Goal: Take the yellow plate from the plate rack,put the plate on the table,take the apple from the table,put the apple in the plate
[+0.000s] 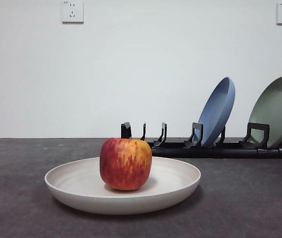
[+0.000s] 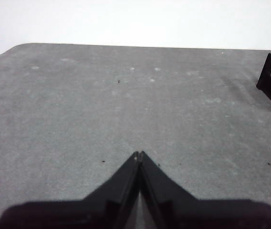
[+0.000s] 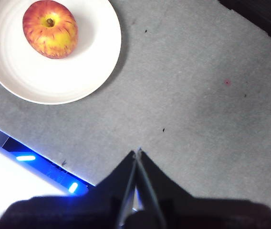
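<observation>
Apple [image 1: 125, 164] sits in the middle of the yellow plate [image 1: 81, 191], which lies flat on the desk [image 1: 250, 198] in front of the plate rack [image 1: 220, 148], so by my reading every step of the task is done and nothing is left but for the arms to wait. Both claws are pinched closed on nothing: the right claw [image 3: 138, 151] hangs well clear of plate and apple with the desk's near edge close beneath it, while the left claw [image 2: 139, 153] faces bare desk, only the rack's end off to one side.
</observation>
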You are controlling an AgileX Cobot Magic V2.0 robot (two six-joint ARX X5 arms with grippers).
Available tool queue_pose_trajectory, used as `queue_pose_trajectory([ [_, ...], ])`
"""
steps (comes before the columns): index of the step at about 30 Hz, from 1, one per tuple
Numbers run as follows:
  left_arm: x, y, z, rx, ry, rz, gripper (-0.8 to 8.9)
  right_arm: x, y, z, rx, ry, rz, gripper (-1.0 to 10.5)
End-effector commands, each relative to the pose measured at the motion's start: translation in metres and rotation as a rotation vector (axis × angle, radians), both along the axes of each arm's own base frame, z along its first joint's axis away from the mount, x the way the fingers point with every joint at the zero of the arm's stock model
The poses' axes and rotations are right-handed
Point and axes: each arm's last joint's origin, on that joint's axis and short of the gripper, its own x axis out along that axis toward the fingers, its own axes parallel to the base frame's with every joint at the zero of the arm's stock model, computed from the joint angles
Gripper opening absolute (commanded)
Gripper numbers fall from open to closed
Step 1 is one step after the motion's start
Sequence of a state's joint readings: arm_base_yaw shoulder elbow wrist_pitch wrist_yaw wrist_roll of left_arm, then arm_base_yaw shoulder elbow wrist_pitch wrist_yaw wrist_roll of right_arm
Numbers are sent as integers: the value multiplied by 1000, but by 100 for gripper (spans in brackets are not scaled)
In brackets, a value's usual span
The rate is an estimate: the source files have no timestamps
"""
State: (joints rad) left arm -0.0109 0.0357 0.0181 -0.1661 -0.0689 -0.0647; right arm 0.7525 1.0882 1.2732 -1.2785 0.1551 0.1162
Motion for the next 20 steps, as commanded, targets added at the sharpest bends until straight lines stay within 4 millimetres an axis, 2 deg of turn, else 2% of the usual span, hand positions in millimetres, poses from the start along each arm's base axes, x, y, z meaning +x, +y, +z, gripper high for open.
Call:
queue_pose_trajectory([
  [1,1,0,-3,-10,10,8,-3,1,1,-2,-1,1,-5,1],
  [7,1,0,-5,-10,26,8,-3,1,-1,0,10,-21,-12,1],
  [11,2,0,-5,-10,35,8,-3,-6,-19,17,21,-199,-3,1],
  [16,2,0,-5,-10,38,8,-3,-23,-57,44,234,-506,-116,1],
  [18,2,0,-5,-10,38,7,-3,-33,-74,47,282,-624,-209,1],
  [20,2,0,-5,-10,38,7,-3,-43,-92,41,287,-751,-330,1],
])
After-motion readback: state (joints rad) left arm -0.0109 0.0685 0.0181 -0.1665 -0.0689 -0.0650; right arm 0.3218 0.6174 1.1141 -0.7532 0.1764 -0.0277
